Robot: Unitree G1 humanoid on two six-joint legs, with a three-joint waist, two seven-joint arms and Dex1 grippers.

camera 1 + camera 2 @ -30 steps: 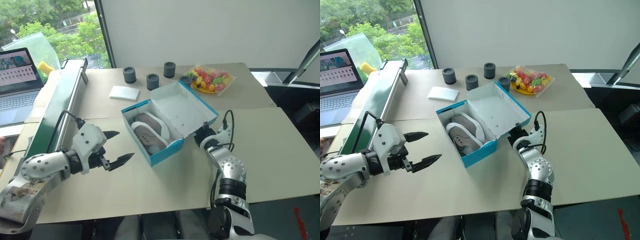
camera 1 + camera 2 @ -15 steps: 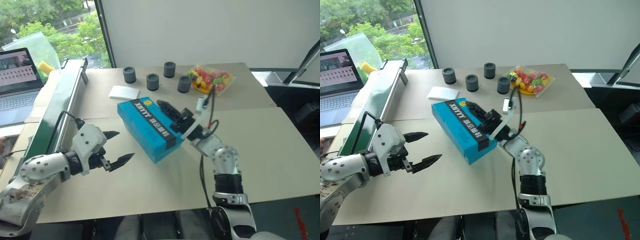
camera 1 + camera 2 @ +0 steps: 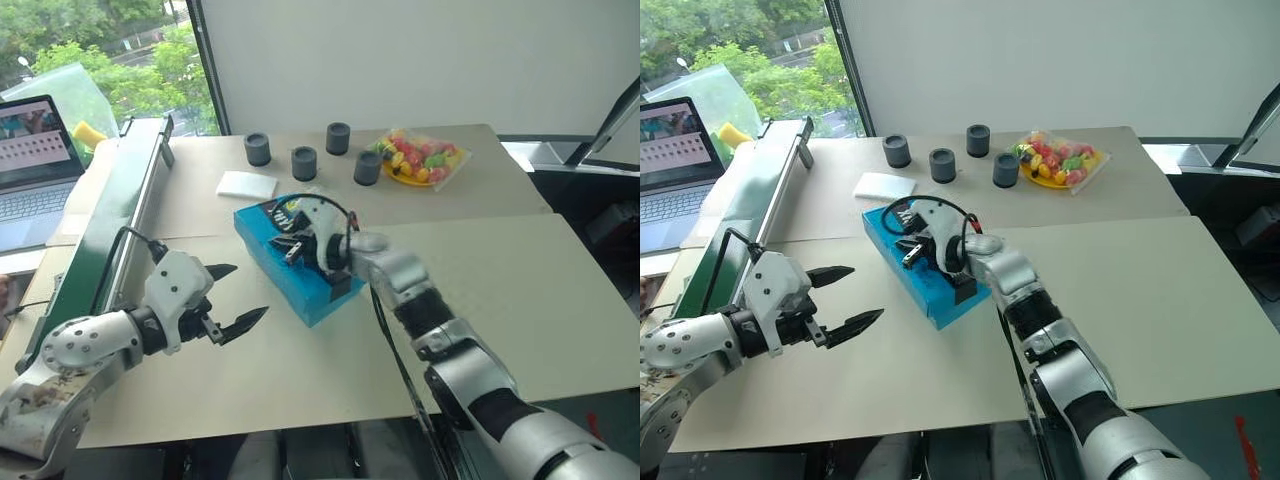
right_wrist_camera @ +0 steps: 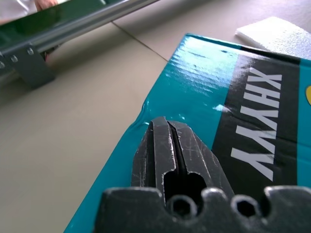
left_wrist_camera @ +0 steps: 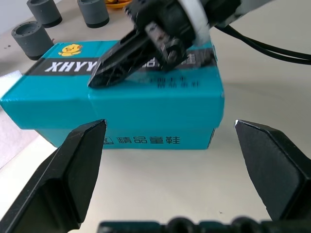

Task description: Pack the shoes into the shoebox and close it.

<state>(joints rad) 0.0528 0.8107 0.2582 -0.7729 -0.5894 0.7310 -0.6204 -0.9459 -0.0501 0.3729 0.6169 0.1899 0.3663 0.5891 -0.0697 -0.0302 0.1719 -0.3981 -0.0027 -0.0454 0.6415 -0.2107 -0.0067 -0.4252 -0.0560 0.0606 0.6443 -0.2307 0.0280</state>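
Shoebox (image 3: pixel 290 262) lid down, lying on worktop (image 3: pixel 520 280) just in front of white pad (image 3: pixel 247 184). Right tool (image 5: pixel 104 73), fingers pressed together, resting on box lid. Left tool (image 3: pixel 232 297) spread wide, empty, just beside box.

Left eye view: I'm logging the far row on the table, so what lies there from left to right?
White pad → dark grey cylinder → cylinder → cylinder → cylinder → plate of colourful sweets.
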